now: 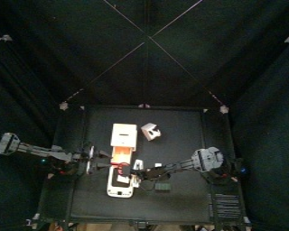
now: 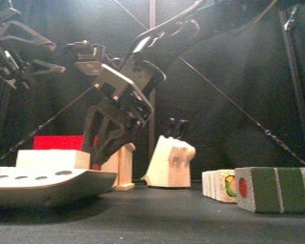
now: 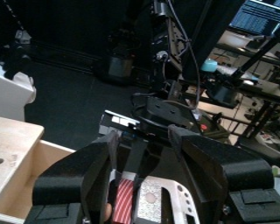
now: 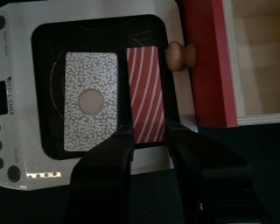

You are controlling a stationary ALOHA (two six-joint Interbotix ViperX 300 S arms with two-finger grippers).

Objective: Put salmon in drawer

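The salmon (image 4: 147, 87) is a red slab with pale stripes lying in the dark well of a white tray (image 4: 108, 22), next to a speckled grey slab (image 4: 90, 96). My right gripper (image 4: 150, 136) is down over the tray, its jaws closed against both sides of the salmon's near end. The drawer (image 4: 206, 61) stands open beside the tray, with a red front, a wooden knob and a bare wooden inside. In the top view it is the long white unit (image 1: 122, 137). My left gripper (image 3: 143, 136) hovers close by, slightly open and empty. The salmon (image 3: 133, 199) shows through its gap.
A small white block with dark knife handles (image 2: 168, 162) stands behind the tray (image 2: 41, 186); in the top view it is the white cube (image 1: 150, 132). Green and white blocks (image 2: 263, 188) sit at the front right. A small dark block (image 1: 163, 187) lies by the tray.
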